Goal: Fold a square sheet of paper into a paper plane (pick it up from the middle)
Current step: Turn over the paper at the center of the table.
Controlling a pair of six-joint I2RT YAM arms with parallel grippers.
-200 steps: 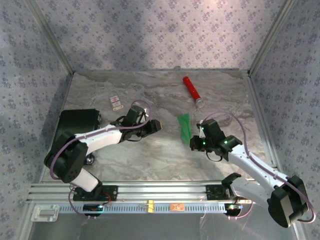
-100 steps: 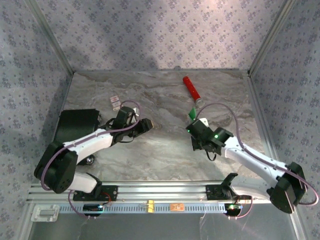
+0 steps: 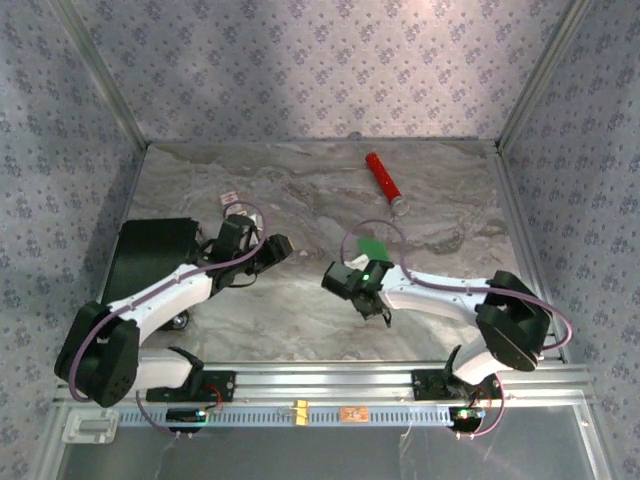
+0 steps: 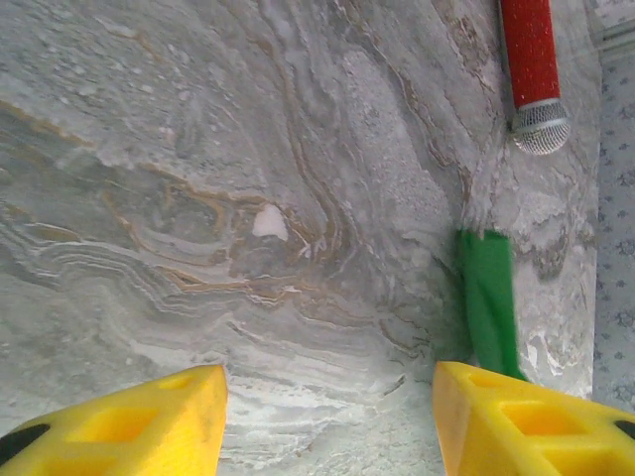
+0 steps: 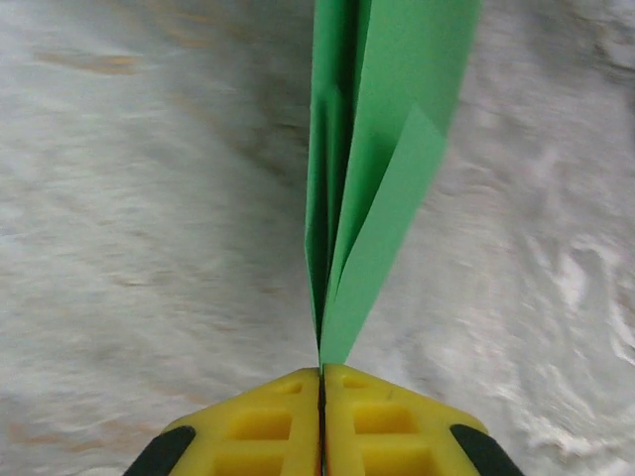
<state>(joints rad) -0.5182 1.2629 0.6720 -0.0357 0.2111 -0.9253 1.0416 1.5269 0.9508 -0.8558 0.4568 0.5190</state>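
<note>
The paper plane is bright green paper folded into a narrow creased strip with layered flaps. My right gripper is shut on its near end, and the paper sticks out straight ahead above the marble table. From above, the right gripper sits near the table's middle with the green paper just beyond it. My left gripper is open and holds nothing, a little to the left. In the left wrist view the left gripper faces bare marble, with the green paper by its right finger.
A red cylinder with a silver tip lies at the back right, seen too as the red cylinder. A black flat box lies at the left edge. A small card lies behind the left arm. Patterned walls enclose the table.
My right arm has turned its gripper almost on the spot and lowered it slightly, still holding the green paper. My left gripper has drawn back slightly to the left.
</note>
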